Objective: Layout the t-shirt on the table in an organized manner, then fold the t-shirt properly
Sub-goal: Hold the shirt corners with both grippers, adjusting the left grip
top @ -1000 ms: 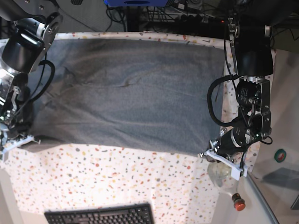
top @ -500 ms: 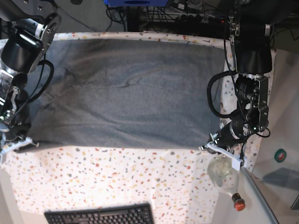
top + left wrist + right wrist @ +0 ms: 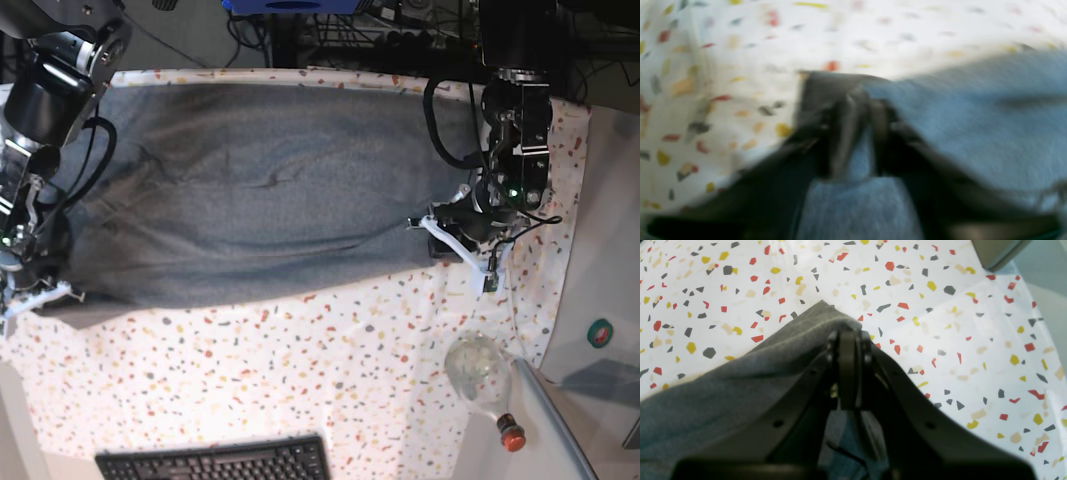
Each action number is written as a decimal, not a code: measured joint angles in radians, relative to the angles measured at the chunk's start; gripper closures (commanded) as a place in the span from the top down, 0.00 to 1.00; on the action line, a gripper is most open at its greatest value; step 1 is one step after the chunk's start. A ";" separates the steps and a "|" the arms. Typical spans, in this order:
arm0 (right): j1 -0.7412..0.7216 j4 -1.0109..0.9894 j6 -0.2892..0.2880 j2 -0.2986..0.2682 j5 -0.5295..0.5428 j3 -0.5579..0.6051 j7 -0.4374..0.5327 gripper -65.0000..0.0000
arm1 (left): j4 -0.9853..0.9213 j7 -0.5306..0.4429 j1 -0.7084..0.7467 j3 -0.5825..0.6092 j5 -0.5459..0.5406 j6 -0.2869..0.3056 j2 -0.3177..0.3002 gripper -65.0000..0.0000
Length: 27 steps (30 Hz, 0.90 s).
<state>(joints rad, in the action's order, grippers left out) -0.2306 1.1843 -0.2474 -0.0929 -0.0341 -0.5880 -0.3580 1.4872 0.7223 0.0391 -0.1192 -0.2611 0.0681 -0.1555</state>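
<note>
While the t-shirt (image 3: 260, 190) is lying spread flat across the far half of the bench (image 3: 250, 380), both arms are working at its near corners. The right gripper (image 3: 848, 336) is sitting low at the shirt's corner, its jaws pressed together and pinching the grey cloth, with the pinched edge held a little above the speckled cover. The left gripper (image 3: 860, 110) is sitting over the opposite corner; its wrist view is blurred, and a strip of cloth is showing in the narrow gap between its dark jaws, so I cannot tell whether they are gripping or letting go. In the base view a keyboard (image 3: 215, 460) is lying at the near edge, and a clear bottle (image 3: 480, 375) with a red cap is resting near the bench's corner.
</note>
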 measured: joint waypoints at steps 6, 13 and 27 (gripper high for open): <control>0.014 0.000 0.000 0.002 -0.003 -0.001 -0.002 0.00 | 0.182 0.000 0.109 -0.012 0.011 -0.008 -0.018 0.82; 0.013 0.000 0.000 0.002 -0.001 -0.001 -0.001 0.00 | 0.148 0.000 0.078 -0.101 0.016 -0.014 0.005 0.82; 0.040 0.035 0.000 0.011 0.001 0.001 0.000 0.00 | -0.316 -0.008 -0.275 -0.138 0.002 -0.007 0.035 0.82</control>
<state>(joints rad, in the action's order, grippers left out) -0.1905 1.2194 -0.2470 -0.0822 -0.0334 -0.5869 -0.3584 1.1713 0.7143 -0.2356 -0.2569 -0.2592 0.0612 -0.1207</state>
